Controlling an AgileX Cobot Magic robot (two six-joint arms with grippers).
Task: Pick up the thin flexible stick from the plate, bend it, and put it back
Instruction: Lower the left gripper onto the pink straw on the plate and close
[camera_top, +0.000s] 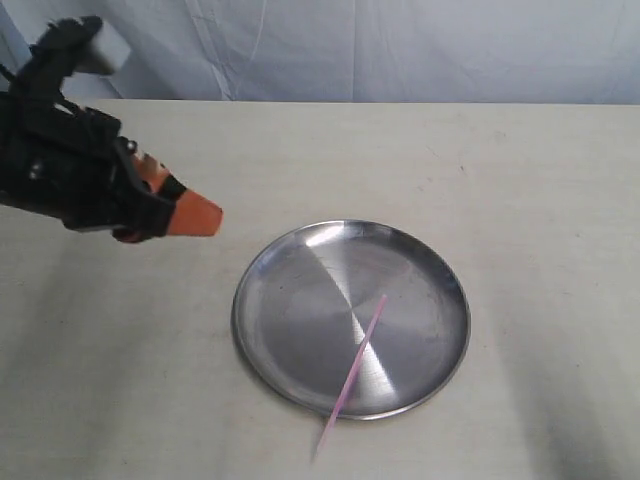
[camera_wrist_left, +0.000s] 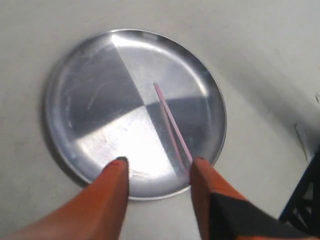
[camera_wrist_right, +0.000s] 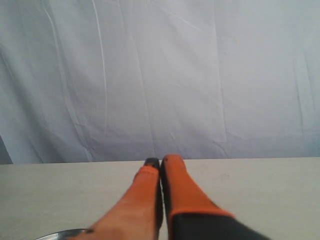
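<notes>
1. I am holding my left gripper (camera_wrist_left: 159, 161) with its fingers apart and nothing between them, up above the table (camera_top: 520, 180) and off to one side of the plate (camera_top: 262, 330).
2. My right gripper (camera_wrist_right: 160, 161) is resting with its fingers pressed together, gripping nothing, and pointing towards the pale backdrop cloth (camera_wrist_right: 150, 75).
3. The thin flexible stick (camera_top: 358, 355) is lying straight across the plate, with one end near the middle and the other poking out over the rim above the table.
4. I am judging the pick-up to be the step in hand, so I am aiming for that overhanging end, where there is room beneath it for a finger.
5. I am planning to come down with one finger on each side of the stick and close gently, since so thin a rod could roll or flick away.
6. My right gripper is not showing in the exterior view, so I cannot place it over the table.
7. In my left wrist view the stick's near end is vanishing behind one finger (camera_wrist_left: 200, 180), and I am struggling to see whether the overhanging tip is touching the table.
</notes>
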